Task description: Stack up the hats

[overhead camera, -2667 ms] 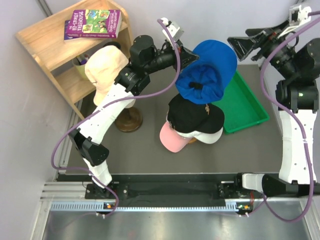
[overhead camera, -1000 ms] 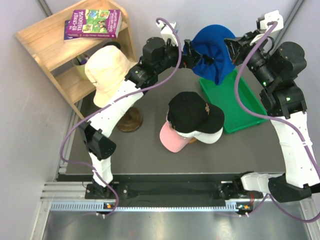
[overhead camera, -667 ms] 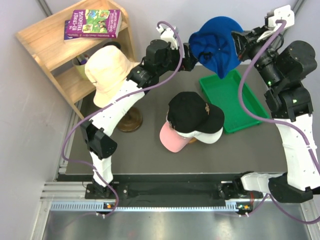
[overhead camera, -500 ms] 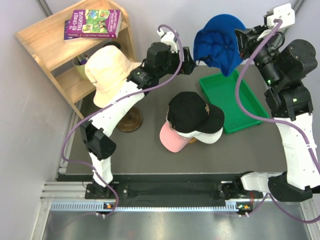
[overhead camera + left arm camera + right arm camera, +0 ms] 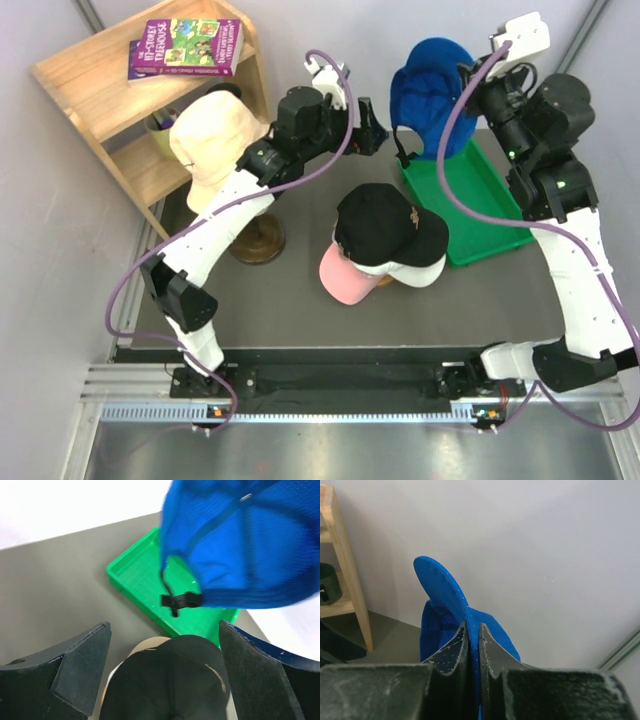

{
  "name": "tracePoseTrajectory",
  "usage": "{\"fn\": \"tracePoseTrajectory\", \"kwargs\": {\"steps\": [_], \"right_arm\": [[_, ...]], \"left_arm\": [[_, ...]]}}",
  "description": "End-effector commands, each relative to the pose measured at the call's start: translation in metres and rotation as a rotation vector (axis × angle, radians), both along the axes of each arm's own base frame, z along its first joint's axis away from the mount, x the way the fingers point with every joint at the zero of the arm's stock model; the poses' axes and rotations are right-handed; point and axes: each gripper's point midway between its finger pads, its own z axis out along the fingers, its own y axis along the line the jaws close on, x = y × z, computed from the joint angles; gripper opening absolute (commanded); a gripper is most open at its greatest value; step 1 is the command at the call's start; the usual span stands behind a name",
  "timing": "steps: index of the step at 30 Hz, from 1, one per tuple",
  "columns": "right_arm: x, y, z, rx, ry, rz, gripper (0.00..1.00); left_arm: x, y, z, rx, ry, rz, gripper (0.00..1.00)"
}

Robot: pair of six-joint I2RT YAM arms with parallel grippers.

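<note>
Grey worktop (image 5: 290, 310) is occupied by the black-topped cap pile (image 5: 385, 228); above the green tray (image 5: 485, 215), the royal blue cap (image 5: 425, 95) is pinched in the right jaws; the left jaws are spread open.

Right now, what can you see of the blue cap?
The blue cap is royal blue fabric, mesh-looking inside, with a stiff peak and a black strap buckle dangling at the back. It hangs in the air above the green tray, seemingly pinched by its peak in the right gripper. Nothing else touches it.
</note>
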Motion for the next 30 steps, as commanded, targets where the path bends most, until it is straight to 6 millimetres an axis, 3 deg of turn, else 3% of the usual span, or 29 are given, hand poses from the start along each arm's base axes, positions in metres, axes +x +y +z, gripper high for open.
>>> {"fn": "tracePoseTrajectory", "kwargs": {"steps": [1, 3, 5, 6, 7, 12, 20, 30], "right_arm": [[-0.008, 0.011, 0.008, -0.019, -0.078, -0.024, 0.00], [-0.006, 0.028, -0.010, -0.068, -0.074, -0.015, 0.00], [-0.006, 0.032, -0.014, -0.096, -0.092, -0.051, 0.00], [-0.009, 0.047, -0.023, -0.115, -0.082, -0.024, 0.00], [-0.009, 0.049, -0.024, -0.119, -0.082, -0.034, 0.00], [-0.024, 0.081, -0.055, -0.213, -0.054, -0.008, 0.00], [-0.061, 0.086, -0.080, -0.258, -0.042, 0.000, 0.00], [-0.099, 0.136, -0.138, -0.391, 0.010, 0.180, 0.00]], "left_arm": [[-0.025, 0.013, 0.080, -0.111, -0.168, -0.029, 0.93], [-0.027, 0.018, 0.083, -0.108, -0.183, -0.018, 0.94], [-0.030, 0.024, 0.090, -0.109, -0.202, -0.003, 0.94], [-0.029, 0.027, 0.088, -0.102, -0.200, 0.013, 0.94], [-0.029, 0.029, 0.087, -0.098, -0.197, 0.024, 0.94], [-0.035, 0.045, 0.096, -0.100, -0.204, 0.069, 0.95], [-0.048, 0.053, 0.104, -0.126, -0.206, 0.068, 0.94], [-0.051, 0.065, 0.111, -0.098, -0.232, 0.098, 0.95]]}}
